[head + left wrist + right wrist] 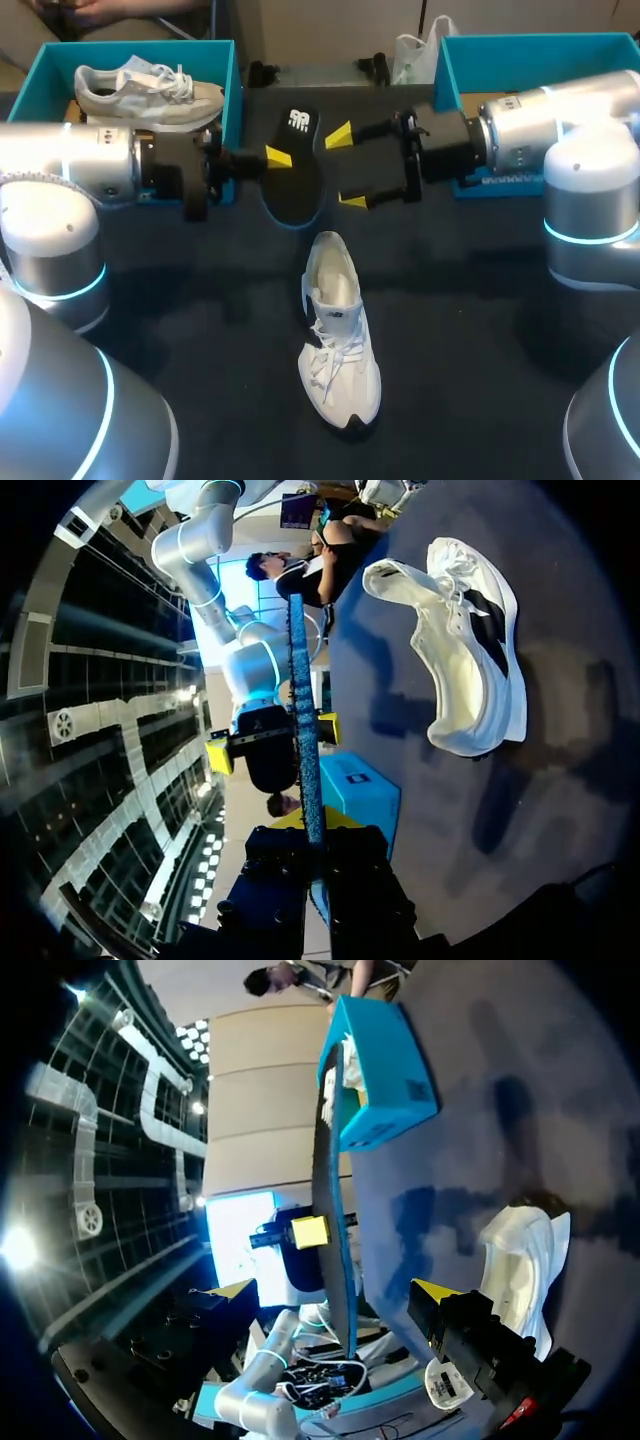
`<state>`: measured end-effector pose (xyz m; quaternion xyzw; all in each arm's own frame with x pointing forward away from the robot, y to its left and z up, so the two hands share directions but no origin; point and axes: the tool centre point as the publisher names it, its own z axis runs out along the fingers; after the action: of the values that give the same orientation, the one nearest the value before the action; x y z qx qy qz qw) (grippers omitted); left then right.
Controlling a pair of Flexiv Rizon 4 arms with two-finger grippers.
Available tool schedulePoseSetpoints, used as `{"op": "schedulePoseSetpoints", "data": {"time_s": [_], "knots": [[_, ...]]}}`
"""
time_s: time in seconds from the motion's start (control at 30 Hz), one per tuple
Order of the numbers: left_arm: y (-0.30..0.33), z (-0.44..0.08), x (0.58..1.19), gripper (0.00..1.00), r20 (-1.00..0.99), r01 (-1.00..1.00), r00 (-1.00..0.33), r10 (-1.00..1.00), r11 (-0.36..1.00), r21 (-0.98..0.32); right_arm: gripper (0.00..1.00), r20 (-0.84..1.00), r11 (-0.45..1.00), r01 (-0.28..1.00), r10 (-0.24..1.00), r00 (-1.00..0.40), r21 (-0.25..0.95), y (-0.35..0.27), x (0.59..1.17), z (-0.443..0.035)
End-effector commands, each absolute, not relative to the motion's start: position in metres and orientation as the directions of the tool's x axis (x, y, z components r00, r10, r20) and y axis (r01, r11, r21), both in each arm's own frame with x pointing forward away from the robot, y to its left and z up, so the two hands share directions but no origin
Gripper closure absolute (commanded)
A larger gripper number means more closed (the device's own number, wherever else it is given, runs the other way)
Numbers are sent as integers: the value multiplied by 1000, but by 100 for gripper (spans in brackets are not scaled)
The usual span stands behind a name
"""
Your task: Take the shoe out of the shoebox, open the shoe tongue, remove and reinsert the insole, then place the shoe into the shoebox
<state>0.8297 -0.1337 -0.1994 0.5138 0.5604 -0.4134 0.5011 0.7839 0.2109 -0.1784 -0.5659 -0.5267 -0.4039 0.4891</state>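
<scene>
The left jaws are pressed together on one long edge of the insole (293, 170), which is pinched there and held out over the worktop (480, 330). The right jaws are spread wide and are just short of the insole's opposite edge; in the right wrist view no contact with either finger is to be seen.

Just beside the insole, on the near side, the white shoe (338, 340) lies on the worktop with its toe toward the robot. Its mouth gapes and the tongue appears pulled forward.

At the far edge two blue boxes are set well apart. The left box (228, 75) holds a second shoe (145, 90). The right box (520, 45) is largely hidden by the right arm (540, 130), so its contents cannot be told.

Progress is judged as follows:
- Done – the shoe is out of its box, the tongue is open, and the insole is removed.
- Left – the insole is to be reinserted and the shoe returned to a box; which box cannot be told.
</scene>
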Motion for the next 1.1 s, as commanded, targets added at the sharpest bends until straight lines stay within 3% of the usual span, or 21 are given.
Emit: {"op": "schedulePoseSetpoints", "data": {"time_s": [0.03, 0.2, 0.27, 0.33, 0.4, 0.5, 0.6, 0.73, 0.8, 1.1], "knots": [[-143, -203, 834, 100, -987, 990, 40, 159, 124, 60, 0, 976, 68, 991, 197, 95, -111, 224, 790, -185], [-151, -208, 836, 100, -986, 990, 36, 161, 125, 57, 0, 976, 93, 991, 205, 80, -100, 229, 788, -185], [-152, -209, 836, 100, -987, 991, 30, 159, 124, 50, 8, 976, 98, 990, 205, 77, -98, 229, 787, -187], [-154, -209, 836, 100, -987, 991, 24, 158, 123, 44, 29, 977, 97, 991, 201, 71, -92, 229, 785, -189], [-155, -210, 835, 100, -988, 992, 19, 155, 123, 39, 41, 979, 98, 992, 195, 64, -84, 229, 784, -189], [-156, -210, 834, 100, -988, 992, 16, 151, 119, 34, 40, 980, 110, 991, 193, 52, -74, 230, 782, -189], [-157, -211, 834, 100, -989, 992, 16, 149, 119, 34, 51, 980, 115, 991, 194, 45, -68, 232, 782, -189], [-158, -212, 834, 100, -990, 993, 13, 142, 118, 30, 53, 981, 119, 991, 189, 46, -69, 235, 783, -192], [-159, -212, 833, 100, -990, 993, 12, 138, 117, 28, 60, 982, 119, 990, 182, 48, -70, 236, 784, -194], [-158, -208, 833, 100, -993, 993, 20, 113, 110, 32, 66, 983, 124, 990, 174, 49, -72, 238, 787, -195]]}}
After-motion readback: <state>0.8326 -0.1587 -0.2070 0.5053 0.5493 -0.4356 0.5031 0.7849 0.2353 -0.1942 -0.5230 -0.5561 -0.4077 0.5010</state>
